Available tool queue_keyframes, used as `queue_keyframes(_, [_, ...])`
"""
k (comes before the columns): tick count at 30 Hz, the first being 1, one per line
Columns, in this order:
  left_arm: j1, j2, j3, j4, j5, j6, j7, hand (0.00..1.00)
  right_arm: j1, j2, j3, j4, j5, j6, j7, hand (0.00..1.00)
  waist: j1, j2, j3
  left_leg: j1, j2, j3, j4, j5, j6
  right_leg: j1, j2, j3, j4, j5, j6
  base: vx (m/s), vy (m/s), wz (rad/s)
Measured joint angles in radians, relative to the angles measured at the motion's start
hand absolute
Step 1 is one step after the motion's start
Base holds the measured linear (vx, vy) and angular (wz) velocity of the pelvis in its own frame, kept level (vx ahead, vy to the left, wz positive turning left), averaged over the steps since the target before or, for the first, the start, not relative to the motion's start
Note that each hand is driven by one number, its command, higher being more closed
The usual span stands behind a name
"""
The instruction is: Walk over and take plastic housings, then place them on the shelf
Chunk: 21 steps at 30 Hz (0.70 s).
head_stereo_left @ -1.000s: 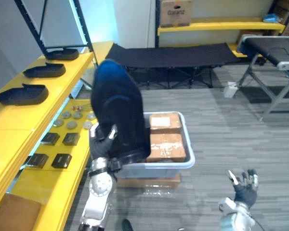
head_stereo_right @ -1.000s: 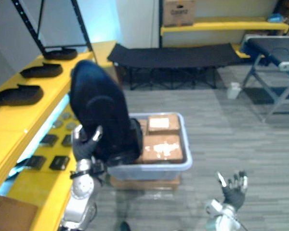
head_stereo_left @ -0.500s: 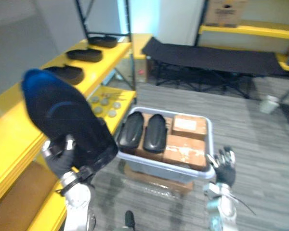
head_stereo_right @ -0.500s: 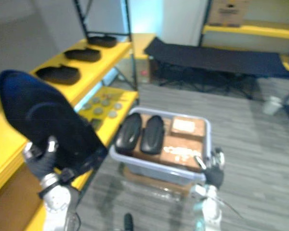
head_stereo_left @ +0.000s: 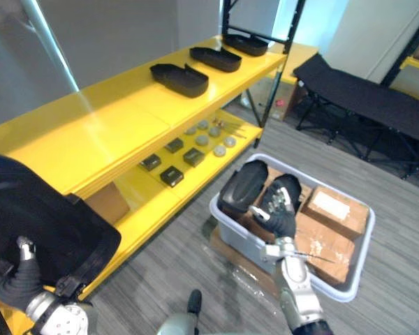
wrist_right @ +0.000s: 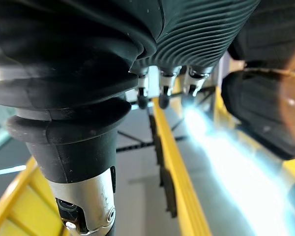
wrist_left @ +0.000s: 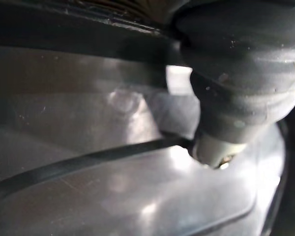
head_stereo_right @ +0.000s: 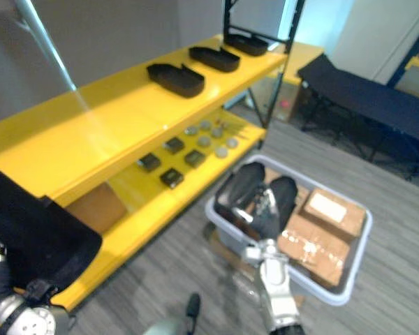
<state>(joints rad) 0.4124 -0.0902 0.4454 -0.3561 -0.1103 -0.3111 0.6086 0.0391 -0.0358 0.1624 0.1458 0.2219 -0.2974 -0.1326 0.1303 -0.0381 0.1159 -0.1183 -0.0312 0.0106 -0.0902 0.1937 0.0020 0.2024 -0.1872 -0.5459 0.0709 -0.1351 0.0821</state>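
My left hand [head_stereo_left: 17, 283] grips a black housing [head_stereo_left: 35, 223] low beside the yellow shelf [head_stereo_left: 105, 132]. My right hand [head_stereo_left: 278, 213] hangs with relaxed fingers over the bin [head_stereo_left: 237, 235], where two more housings [head_stereo_left: 243, 187] lie.

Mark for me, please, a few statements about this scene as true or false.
1. The left robot hand grips a large black housing. True.
2. Five housings lie on the top shelf. False: three shelved housings lie there in a row.
3. The grey bin holds two binned housings next to cardboard boxes. True.
4. The right robot hand clutches a cardboard box. False: it hangs open over the bin and holds nothing.
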Motion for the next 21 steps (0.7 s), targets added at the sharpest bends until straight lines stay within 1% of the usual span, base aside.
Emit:
queue_keyframes(2, [0.001, 0.000, 0.000, 0.000, -0.001, 0.001, 0.001, 1.00, 0.014, -0.008, 0.000, -0.007, 0.000, 0.004, 0.020, 0.00, -0.003, 0.001, 0.000, -0.003, 0.010, 0.001, 0.000, 0.000, 0.000, -0.002, 0.010, -0.001, -0.006, -0.001, 0.002, -0.05, -0.037, -0.01])
queue_keyframes(3, [0.001, 0.000, 0.000, 0.000, -0.004, 0.002, 0.000, 1.00, 0.027, -0.014, 0.000, -0.017, 0.000, 0.017, 0.031, 0.00, -0.004, 0.001, 0.001, -0.005, 0.013, 0.010, 0.000, 0.000, 0.000, -0.001, 0.018, -0.004, -0.009, -0.003, 0.005, -0.05, -0.045, 0.09])
queue_keyframes(5, [-0.001, -0.001, -0.008, 0.000, -0.020, 0.002, -0.005, 1.00, 0.054, -0.024, -0.001, -0.027, 0.000, 0.034, 0.055, 0.00, -0.007, 0.003, 0.003, -0.007, 0.035, 0.066, 0.000, 0.000, 0.000, 0.011, 0.032, -0.027, -0.019, -0.005, 0.019, -0.05, -0.059, 0.31])
queue_keyframes(6, [-0.001, -0.003, -0.031, -0.007, -0.033, 0.002, -0.022, 1.00, 0.077, -0.037, -0.001, -0.035, 0.000, 0.035, 0.069, 0.00, -0.007, 0.003, 0.002, -0.013, 0.044, 0.096, 0.001, 0.000, 0.000, 0.016, 0.035, -0.051, -0.015, -0.007, 0.028, -0.02, -0.046, 0.44])
queue_keyframes(7, [-0.001, -0.004, -0.037, -0.010, -0.033, 0.002, -0.027, 1.00, 0.081, -0.039, -0.001, -0.037, 0.000, 0.035, 0.070, 0.00, -0.007, 0.003, 0.002, -0.016, 0.045, 0.098, 0.001, 0.000, 0.000, 0.017, 0.036, -0.058, -0.014, -0.008, 0.030, -0.01, -0.030, 0.54])
queue_keyframes(8, [0.000, -0.004, -0.065, -0.025, -0.033, 0.001, -0.042, 1.00, 0.094, -0.045, -0.003, -0.052, 0.000, 0.034, 0.071, 0.00, -0.008, 0.003, 0.002, -0.025, 0.049, 0.108, 0.001, 0.000, 0.000, 0.018, 0.038, -0.078, -0.011, -0.012, 0.032, 0.00, -0.019, 0.46])
queue_keyframes(10, [0.000, -0.003, -0.096, -0.050, -0.032, 0.001, -0.082, 1.00, 0.093, -0.049, -0.004, -0.062, 0.000, 0.031, 0.076, 0.00, -0.008, 0.012, 0.018, -0.024, 0.046, 0.113, 0.001, 0.000, 0.000, 0.028, 0.032, -0.098, -0.004, -0.024, 0.038, 0.00, -0.007, 0.39])
queue_keyframes(12, [-0.009, 0.005, -0.128, -0.076, -0.030, -0.016, -0.158, 1.00, 0.091, -0.048, -0.007, -0.067, 0.000, 0.020, 0.088, 0.00, -0.009, 0.015, 0.021, -0.026, 0.032, 0.116, 0.001, 0.001, 0.001, 0.026, 0.015, -0.114, 0.036, -0.050, 0.042, 0.02, 0.003, 0.27])
queue_keyframes(13, [-0.014, 0.011, -0.139, -0.079, -0.027, -0.023, -0.175, 1.00, 0.091, -0.047, -0.007, -0.067, 0.000, 0.017, 0.089, 0.00, -0.009, 0.015, 0.022, -0.027, 0.027, 0.113, 0.001, 0.001, 0.001, 0.025, 0.009, -0.111, 0.056, -0.059, 0.044, 0.06, 0.008, 0.35])
queue_keyframes(14, [-0.033, 0.031, -0.155, -0.078, -0.017, -0.030, -0.210, 1.00, 0.094, -0.043, -0.018, -0.067, 0.000, 0.015, 0.089, 0.00, -0.015, 0.016, 0.023, -0.026, 0.011, 0.100, 0.002, 0.011, 0.014, 0.023, -0.003, -0.094, 0.091, -0.079, 0.044, 0.07, 0.021, 0.69])
queue_keyframes(15, [-0.058, 0.062, -0.183, -0.071, -0.008, -0.036, -0.250, 1.00, 0.096, -0.044, -0.037, -0.068, 0.000, 0.011, 0.087, 0.00, -0.039, 0.017, 0.024, -0.024, -0.011, 0.061, 0.001, 0.016, 0.020, 0.027, -0.006, -0.016, 0.124, -0.080, 0.043, 0.08, 0.033, 0.97])
queue_keyframes(16, [-0.078, 0.078, -0.203, -0.063, -0.007, -0.040, -0.274, 1.00, 0.101, -0.046, -0.054, -0.072, 0.000, 0.009, 0.086, 0.00, -0.056, 0.018, 0.026, -0.025, -0.020, 0.035, 0.002, 0.016, 0.020, 0.027, -0.007, 0.028, 0.151, -0.079, 0.041, 0.10, 0.080, 1.36])
queue_keyframes(17, [-0.124, 0.121, -0.242, -0.042, 0.001, -0.058, -0.327, 1.00, 0.111, -0.046, -0.092, -0.086, 0.001, 0.008, 0.082, 0.00, -0.074, 0.022, 0.028, -0.024, -0.025, 0.021, 0.005, 0.016, 0.021, 0.015, -0.006, 0.106, 0.216, -0.082, 0.036, 0.08, 0.062, 1.11])
queue_keyframes(18, [-0.144, 0.138, -0.256, -0.036, 0.004, -0.063, -0.345, 1.00, 0.113, -0.047, -0.105, -0.097, 0.001, 0.005, 0.082, 0.00, -0.079, 0.021, 0.032, -0.023, -0.025, 0.016, 0.005, 0.015, 0.021, 0.004, -0.005, 0.135, 0.254, -0.084, 0.032, 0.11, 0.021, 1.10])
queue_keyframes(19, [-0.172, 0.162, -0.277, -0.026, 0.004, -0.065, -0.366, 1.00, 0.113, -0.048, -0.125, -0.113, 0.001, -0.011, 0.082, 0.00, -0.089, 0.022, 0.038, -0.024, -0.024, -0.011, 0.005, 0.015, 0.021, -0.020, -0.005, 0.171, 0.324, -0.087, 0.023, 0.09, -0.062, 0.73])
queue_keyframes(20, [-0.196, 0.172, -0.286, -0.004, 0.001, -0.065, -0.387, 1.00, 0.115, -0.047, -0.137, -0.124, 0.001, -0.015, 0.088, 0.00, -0.092, 0.025, 0.041, -0.024, -0.028, -0.031, 0.005, 0.015, 0.021, -0.031, 0.001, 0.193, 0.337, -0.120, -0.014, 0.10, -0.084, 0.58])
queue_keyframes(21, [-0.202, 0.173, -0.292, 0.007, 0.001, -0.064, -0.392, 1.00, 0.114, -0.046, -0.135, -0.125, 0.001, -0.017, 0.093, 0.00, -0.090, 0.021, 0.040, -0.024, -0.033, -0.031, 0.005, 0.015, 0.021, -0.030, 0.005, 0.195, 0.314, -0.137, -0.026, 0.06, -0.111, 0.24])
